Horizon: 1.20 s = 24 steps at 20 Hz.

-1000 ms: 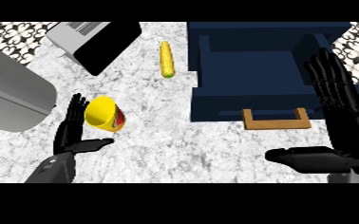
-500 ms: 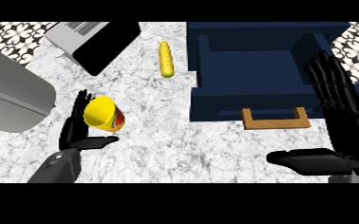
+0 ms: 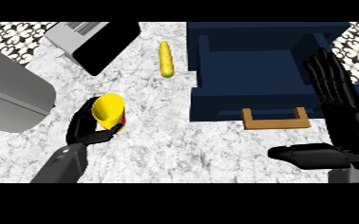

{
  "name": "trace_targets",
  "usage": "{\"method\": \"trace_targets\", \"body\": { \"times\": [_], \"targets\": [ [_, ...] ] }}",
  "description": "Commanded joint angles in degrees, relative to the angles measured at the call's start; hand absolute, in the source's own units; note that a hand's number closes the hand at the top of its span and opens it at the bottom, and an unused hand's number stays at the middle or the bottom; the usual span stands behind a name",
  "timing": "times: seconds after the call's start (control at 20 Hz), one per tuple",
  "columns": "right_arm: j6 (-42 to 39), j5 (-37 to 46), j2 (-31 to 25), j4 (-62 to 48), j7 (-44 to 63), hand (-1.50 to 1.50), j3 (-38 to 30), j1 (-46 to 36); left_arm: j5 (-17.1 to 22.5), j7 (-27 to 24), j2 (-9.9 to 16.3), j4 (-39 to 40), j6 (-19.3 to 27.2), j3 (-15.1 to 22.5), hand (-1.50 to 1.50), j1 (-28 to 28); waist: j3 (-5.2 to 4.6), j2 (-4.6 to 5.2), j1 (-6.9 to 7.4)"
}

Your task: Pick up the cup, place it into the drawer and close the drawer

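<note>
Cup sat on the desk at lower left, yellow with a red patch low on its side, tilted so its mouth faced us. We had the left hand around it: fingers curled along the left wall, thumb under the lower edge, so it was gripping the cup. We judged it light, rigid and smooth-walled, likely a bit slippery; not obviously fragile. Best hold looked like mid-body, fingers and thumb on opposite walls, not the rim. We couldn't tell whether it was lifted or touching the desk.

Drawer, dark blue, stood open at upper right, well apart from the cup, with a wooden handle on its front. Right hand showed at the right edge, fingers straight and up, holding nothing, resting beside the drawer.

Corn cob lay at upper centre, farther back than the direct route from cup to drawer, so it didn't block the carry path. Grey appliance sat at top left, clear of the route.
</note>
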<state>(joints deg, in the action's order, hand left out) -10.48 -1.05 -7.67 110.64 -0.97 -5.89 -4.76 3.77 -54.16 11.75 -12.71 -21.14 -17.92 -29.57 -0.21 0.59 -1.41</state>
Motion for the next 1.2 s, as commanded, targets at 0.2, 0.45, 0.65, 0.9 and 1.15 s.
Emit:
{"method": "trace_targets", "body": {
  "times": [0.2, 0.45, 0.65, 0.9, 1.15],
  "targets": [
    [1.3, 1.69, 0.99, 0.41, 1.19, -1.5, 1.4, -0.75, 1.96, -6.2, -1.69, -2.28, -13.38, -0.17, 1.5, 0.89, -0.03, -0.14, 0.33],
    [0.84, 0.66, 0.46, 1.7, 1.01, -1.5, 0.13, 0.57, 5.52, -8.03, -0.23, -3.68, -7.28, -4.09, 1.5, 2.74, 0.05, -0.29, 0.37],
    [1.11, 1.72, 0.27, 1.63, 3.31, -1.5, 1.5, -2.16, 5.36, -11.99, -0.54, -3.91, -4.52, -4.67, 1.5, 3.61, -0.04, -0.04, 0.21],
    [0.33, 1.64, 0.2, -1.86, -2.52, -1.5, -0.37, 0.67, 5.28, -12.34, -0.73, -7.39, -5.83, -3.65, 1.5, 3.14, 0.08, -0.22, 0.63],
    [-0.93, -0.76, -1.28, -1.03, -1.46, -1.5, -2.69, 1.72, 6.66, -3.32, -0.14, -14.86, -4.21, -2.47, 1.5, -3.67, 0.24, -0.76, 1.16]
  ]
}}
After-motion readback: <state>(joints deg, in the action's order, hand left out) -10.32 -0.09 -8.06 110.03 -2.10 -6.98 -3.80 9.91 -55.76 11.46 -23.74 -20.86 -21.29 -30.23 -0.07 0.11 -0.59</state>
